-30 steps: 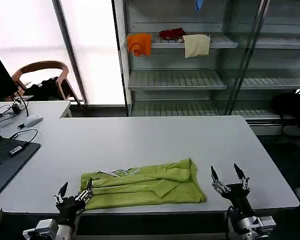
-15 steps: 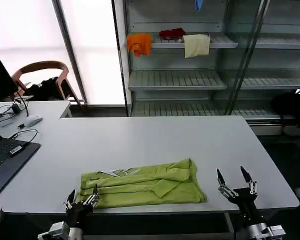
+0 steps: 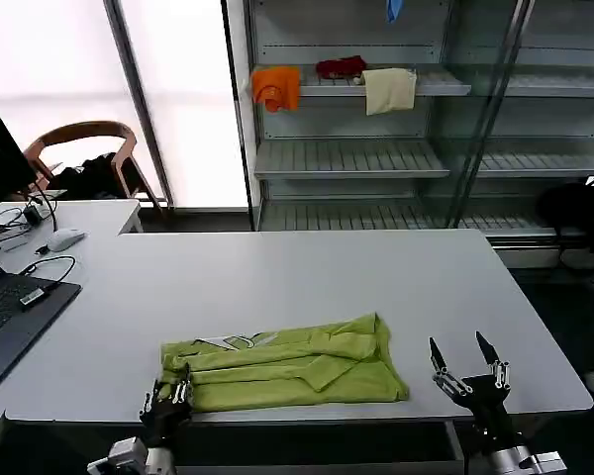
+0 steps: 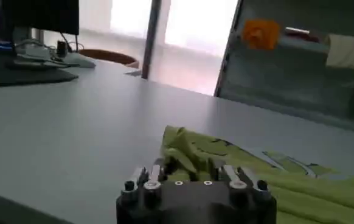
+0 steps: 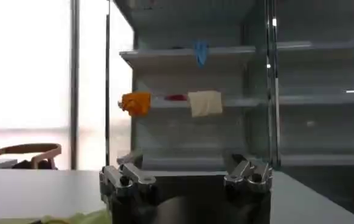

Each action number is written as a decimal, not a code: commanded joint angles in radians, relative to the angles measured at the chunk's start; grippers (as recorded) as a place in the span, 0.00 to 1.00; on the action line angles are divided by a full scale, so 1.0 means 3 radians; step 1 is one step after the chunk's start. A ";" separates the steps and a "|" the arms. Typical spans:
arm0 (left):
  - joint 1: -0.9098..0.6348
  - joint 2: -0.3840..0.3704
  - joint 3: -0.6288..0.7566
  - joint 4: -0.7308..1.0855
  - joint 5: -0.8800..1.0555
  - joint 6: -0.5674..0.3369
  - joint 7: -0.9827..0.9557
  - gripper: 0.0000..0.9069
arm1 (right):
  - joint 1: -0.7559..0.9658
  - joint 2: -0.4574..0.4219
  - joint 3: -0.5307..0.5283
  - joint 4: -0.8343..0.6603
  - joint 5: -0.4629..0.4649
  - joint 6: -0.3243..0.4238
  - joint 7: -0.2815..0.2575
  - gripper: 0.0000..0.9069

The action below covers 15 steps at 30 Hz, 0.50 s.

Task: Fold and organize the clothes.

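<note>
**Green shirt folded at the near edge, both hands low beside it**

Right now the lime-green T-shirt (image 3: 282,368) lies folded into a long, flat band on the white surface (image 3: 307,277), close to its near edge. A pale printed graphic (image 3: 236,341) peeks out along the far side of the fold, and one corner of cloth stands up a little at the right end.

The left hand (image 3: 166,399) sits at the near edge, right at the shirt's left corner, its fingers close together; I cannot tell whether they pinch any cloth. From the left wrist camera, the left hand (image 4: 196,176) is right at the bunched green fabric (image 4: 192,152).

The right hand (image 3: 467,368) hovers off the shirt's right end, apart from it, with its two fingers spread wide and pointing forward, holding nothing. In the right wrist view its fingers (image 5: 127,176) also stand well apart.

Behind the surface a shelf rack (image 3: 356,158) carries an orange cloth (image 3: 276,85), a dark red cloth (image 3: 340,66) and a cream cloth (image 3: 389,89). A laptop (image 3: 10,307) and a mouse (image 3: 64,237) lie off to the left.
</note>
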 commanded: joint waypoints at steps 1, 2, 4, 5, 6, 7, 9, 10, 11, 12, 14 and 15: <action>-0.0012 -0.0033 0.0134 0.0058 0.0116 -0.0105 -0.0013 0.00 | 0.0003 0.0005 0.0009 -0.0010 0.0002 0.0027 -0.0007 1.00; -0.0015 -0.0032 0.0135 0.0050 0.0125 -0.0111 -0.0018 0.00 | 0.0007 0.0005 0.0006 -0.0010 0.0001 0.0026 -0.0005 1.00; -0.0045 -0.0008 0.0114 0.0016 0.0127 -0.0129 -0.0041 0.00 | 0.0020 0.0011 -0.0010 -0.0008 -0.0002 0.0025 -0.0002 1.00; -0.0055 0.0002 0.0094 0.0006 0.0127 -0.0124 -0.0046 0.00 | 0.0024 0.0012 -0.0015 -0.0008 -0.0004 0.0024 -0.0002 1.00; -0.0072 0.0035 0.0047 -0.0054 0.0118 -0.0110 -0.0047 0.00 | 0.0030 0.0015 -0.0028 -0.0005 -0.0011 0.0021 -0.0001 1.00; -0.0088 0.0069 0.0008 -0.0097 0.0098 -0.0094 -0.0047 0.00 | 0.0040 0.0018 -0.0042 -0.0005 -0.0015 0.0018 0.0001 1.00; -0.0117 0.0142 -0.0091 -0.0206 0.0022 -0.0017 -0.0061 0.00 | 0.0062 0.0030 -0.0062 -0.0007 -0.0026 0.0008 0.0009 1.00; -0.0134 0.0229 -0.0155 -0.0248 -0.0030 0.0023 -0.0068 0.00 | 0.0071 0.0033 -0.0070 -0.0008 -0.0030 0.0001 0.0011 1.00; -0.0144 0.0264 -0.0193 -0.0263 -0.0070 0.0061 -0.0072 0.00 | 0.0072 0.0033 -0.0076 -0.0008 -0.0030 0.0000 0.0012 1.00; -0.0160 0.0343 -0.0268 -0.0279 -0.0104 0.0102 -0.0076 0.00 | 0.0081 0.0029 -0.0088 -0.0004 -0.0030 -0.0010 0.0016 1.00; -0.0177 0.0454 -0.0405 -0.0280 -0.0254 0.0146 -0.0090 0.00 | 0.0096 0.0029 -0.0097 0.0002 -0.0045 -0.0025 0.0019 1.00; -0.0177 0.0561 -0.0528 -0.0277 -0.0386 0.0188 -0.0102 0.00 | 0.0108 0.0033 -0.0103 0.0012 -0.0054 -0.0043 0.0019 1.00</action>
